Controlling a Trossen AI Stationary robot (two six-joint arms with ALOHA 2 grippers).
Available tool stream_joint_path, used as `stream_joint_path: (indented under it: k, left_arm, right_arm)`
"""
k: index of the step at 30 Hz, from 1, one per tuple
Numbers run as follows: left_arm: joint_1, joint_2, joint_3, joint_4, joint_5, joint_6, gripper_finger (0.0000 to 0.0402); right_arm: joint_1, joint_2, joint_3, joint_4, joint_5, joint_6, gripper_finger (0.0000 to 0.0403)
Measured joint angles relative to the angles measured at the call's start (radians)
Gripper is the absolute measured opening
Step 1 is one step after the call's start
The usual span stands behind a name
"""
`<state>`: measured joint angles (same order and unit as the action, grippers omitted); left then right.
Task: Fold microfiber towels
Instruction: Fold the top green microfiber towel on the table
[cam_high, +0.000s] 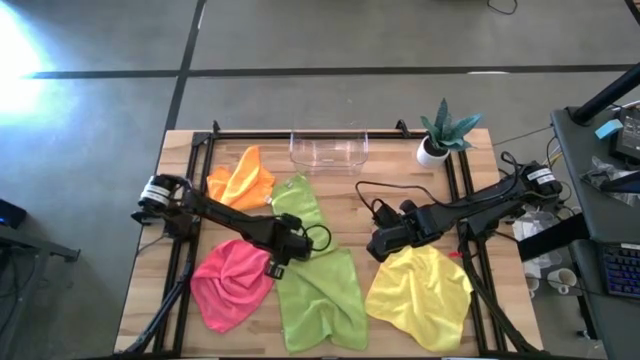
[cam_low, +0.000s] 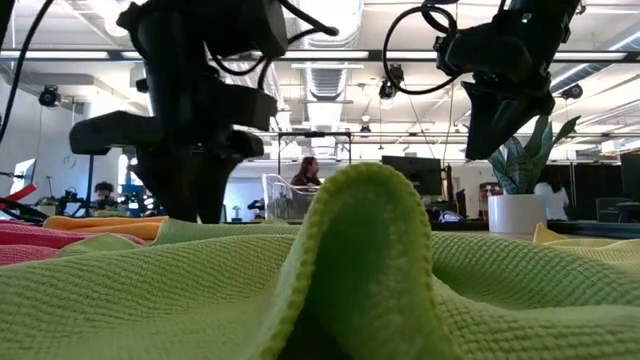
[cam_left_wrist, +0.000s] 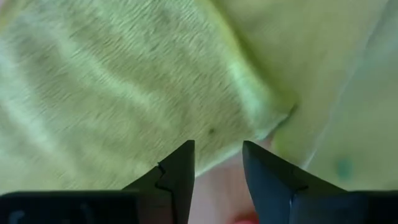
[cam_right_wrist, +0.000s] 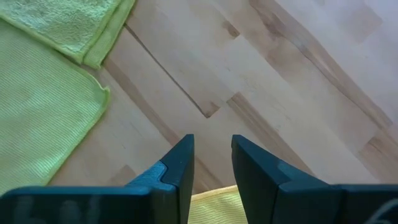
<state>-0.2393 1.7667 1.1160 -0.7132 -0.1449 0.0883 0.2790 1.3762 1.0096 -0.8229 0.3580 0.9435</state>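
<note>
Five microfiber towels lie on the wooden table: orange (cam_high: 240, 178) at the far left, pink (cam_high: 232, 283) at the near left, one lime green (cam_high: 300, 200) in the middle, a second lime green (cam_high: 320, 295) in front of it, and yellow (cam_high: 420, 295) at the near right. The near green towel has a raised fold (cam_low: 365, 230). My left gripper (cam_high: 283, 262) hangs open, pointing down over the near green towel's left edge, above a corner (cam_left_wrist: 280, 118) of it. My right gripper (cam_high: 378, 250) is open above bare wood (cam_right_wrist: 249, 74), between the green towels and the yellow one.
A clear plastic bin (cam_high: 328, 148) stands at the table's far edge, with a potted plant (cam_high: 440, 135) to its right. Black rails (cam_high: 190, 190) run along the table's left and right sides. Bare wood shows between the green and yellow towels.
</note>
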Motion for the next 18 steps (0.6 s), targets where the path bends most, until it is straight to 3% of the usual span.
stream_joint_path:
  k: [6,11,18]
  left_arm:
    - [-0.018,-0.016,0.000,-0.066,-0.036,-0.084,0.0120]
    - [-0.079,-0.049,0.002,-0.028,0.080,-0.198,0.0120]
    - [-0.165,-0.038,-0.012,0.071,0.110,-0.277,0.0120]
  right_arm:
    - [0.000,0.000,0.000,0.006,0.000,-0.002,0.0098]
    - [0.000,0.000,0.000,0.020,0.000,-0.002,0.0098]
    - [0.000,0.000,0.000,0.032,0.000,-0.027,0.0098]
